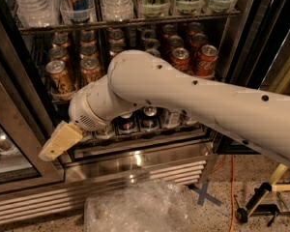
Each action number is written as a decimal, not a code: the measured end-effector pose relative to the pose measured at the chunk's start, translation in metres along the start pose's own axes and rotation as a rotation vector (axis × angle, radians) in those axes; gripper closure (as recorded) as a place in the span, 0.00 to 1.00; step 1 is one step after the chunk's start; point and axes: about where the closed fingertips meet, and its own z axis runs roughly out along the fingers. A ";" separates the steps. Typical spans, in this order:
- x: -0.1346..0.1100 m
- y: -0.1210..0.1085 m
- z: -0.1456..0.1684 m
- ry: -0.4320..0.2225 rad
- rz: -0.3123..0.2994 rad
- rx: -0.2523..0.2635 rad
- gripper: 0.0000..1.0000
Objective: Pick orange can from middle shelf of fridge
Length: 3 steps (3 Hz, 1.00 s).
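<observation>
The nearest orange can (58,76) stands untouched on the middle shelf (62,95), above the gripper (59,142) and well apart from it. The gripper hangs low before the fridge (135,175), with no can in it. Whether it is apart or together cannot be told. The reach, grasp and lift all appear left to do.

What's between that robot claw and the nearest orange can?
In the camera view, only the front edge of the middle shelf and open space separate the gripper, low at left, from the orange can above.
</observation>
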 end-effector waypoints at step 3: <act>0.003 0.000 0.011 -0.425 0.186 -0.371 0.00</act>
